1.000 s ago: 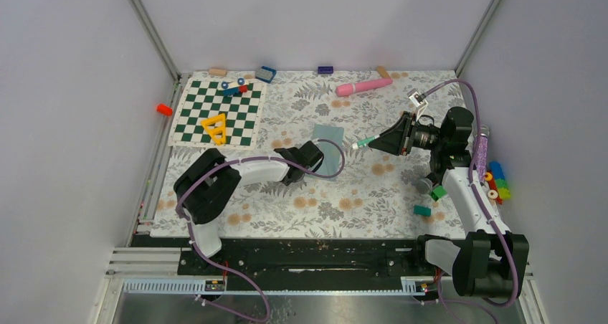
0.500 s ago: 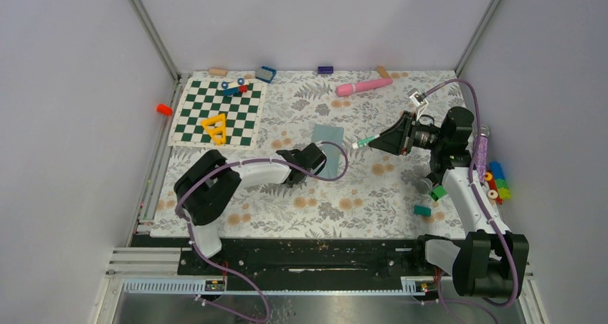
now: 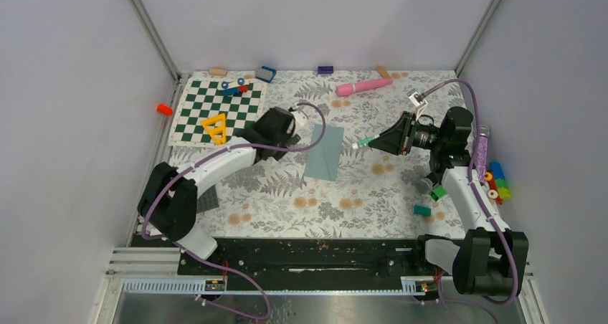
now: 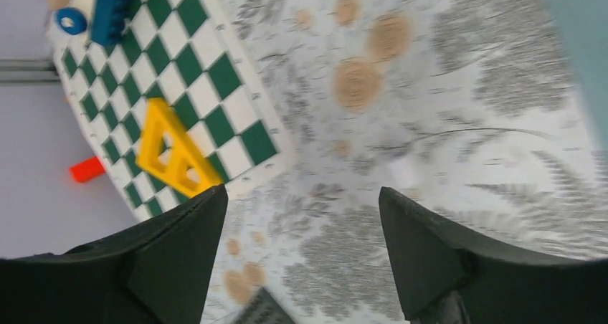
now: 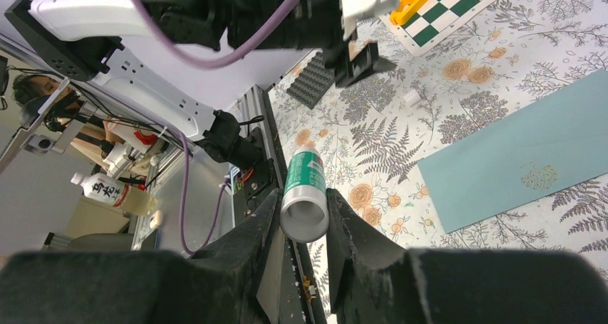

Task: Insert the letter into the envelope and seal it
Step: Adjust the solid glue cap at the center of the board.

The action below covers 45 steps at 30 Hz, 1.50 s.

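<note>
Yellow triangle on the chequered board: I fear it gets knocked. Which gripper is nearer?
Left. The left gripper hovers open just right of the triangle; the right gripper, holding a glue stick, is far right beyond the envelope.

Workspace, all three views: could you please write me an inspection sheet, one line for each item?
Surface: floral cloth, flat.
Job's things: envelope lies flat mid-cloth, no gripper touching it; letter not seen.
Clutter: chequered board with yellow triangle; pink tube; coloured blocks at right edge; studded plate near left arm.
Grippers: left gripper open, empty, above cloth; right gripper shut on green-and-white tube.
Cables: purple cables run along both arms.
Surroundings: grey walls; a person beyond the rig, in right wrist view.
</note>
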Motion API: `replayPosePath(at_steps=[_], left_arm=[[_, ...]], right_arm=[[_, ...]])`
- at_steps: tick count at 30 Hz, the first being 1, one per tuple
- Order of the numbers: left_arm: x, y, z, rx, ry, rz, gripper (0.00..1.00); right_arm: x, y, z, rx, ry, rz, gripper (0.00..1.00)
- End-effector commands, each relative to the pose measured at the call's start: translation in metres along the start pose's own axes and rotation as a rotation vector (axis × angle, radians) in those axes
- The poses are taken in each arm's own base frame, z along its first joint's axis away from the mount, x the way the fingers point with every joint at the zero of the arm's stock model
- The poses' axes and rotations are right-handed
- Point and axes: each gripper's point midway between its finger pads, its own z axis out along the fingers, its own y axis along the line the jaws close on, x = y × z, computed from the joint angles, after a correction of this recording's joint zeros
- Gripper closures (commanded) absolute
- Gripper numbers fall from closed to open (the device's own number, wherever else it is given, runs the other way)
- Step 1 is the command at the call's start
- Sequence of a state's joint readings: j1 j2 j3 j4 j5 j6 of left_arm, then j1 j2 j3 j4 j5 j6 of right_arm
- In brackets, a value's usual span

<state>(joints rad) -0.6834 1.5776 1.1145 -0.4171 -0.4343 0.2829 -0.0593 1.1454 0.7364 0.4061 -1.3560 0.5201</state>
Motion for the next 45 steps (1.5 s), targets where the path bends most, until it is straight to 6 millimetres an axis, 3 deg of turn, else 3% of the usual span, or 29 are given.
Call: replayPosePath(at_steps=[1, 2, 6, 10, 13, 17, 21, 26, 35, 45], left_arm=[[-0.017, 0.044, 0.005, 0.017, -0.109, 0.21, 0.19], [-0.014, 0.052, 0.01, 0.01, -0.121, 0.283, 0.18], [-0.001, 0.055, 0.021, 0.09, -0.202, 0.658, 0.19], [0.004, 0.038, 0.015, 0.227, -0.343, 1.016, 0.2], [0.023, 0.024, 0.004, 0.436, -0.361, 1.261, 0.16], [0.03, 0.011, -0.004, 0.602, -0.396, 1.393, 0.14], [0.053, -0.002, 0.007, 0.687, -0.394, 1.587, 0.17], [0.065, -0.018, 0.017, 0.745, -0.445, 1.72, 0.18], [0.05, -0.034, 0.029, 0.769, -0.506, 1.878, 0.22], [0.032, -0.037, 0.045, 0.807, -0.468, 2.044, 0.23]], right_arm=[[-0.002, 0.005, -0.001, -0.027, 0.005, -0.04, 0.83], [-0.002, 0.004, -0.001, -0.027, 0.005, -0.039, 0.83], [-0.002, 0.003, -0.001, -0.024, 0.004, -0.036, 0.83], [-0.002, 0.003, -0.001, -0.022, 0.003, -0.034, 0.83], [-0.002, 0.003, -0.001, -0.023, 0.003, -0.036, 0.83], [-0.003, 0.006, -0.001, -0.025, 0.002, -0.051, 0.83], [-0.003, 0.006, -0.001, -0.023, 0.0, -0.055, 0.83], [-0.003, 0.005, -0.001, -0.021, 0.0, -0.055, 0.83], [-0.002, 0.003, -0.001, -0.018, 0.002, -0.048, 0.83], [0.001, -0.003, -0.002, 0.006, 0.012, -0.054, 0.83]])
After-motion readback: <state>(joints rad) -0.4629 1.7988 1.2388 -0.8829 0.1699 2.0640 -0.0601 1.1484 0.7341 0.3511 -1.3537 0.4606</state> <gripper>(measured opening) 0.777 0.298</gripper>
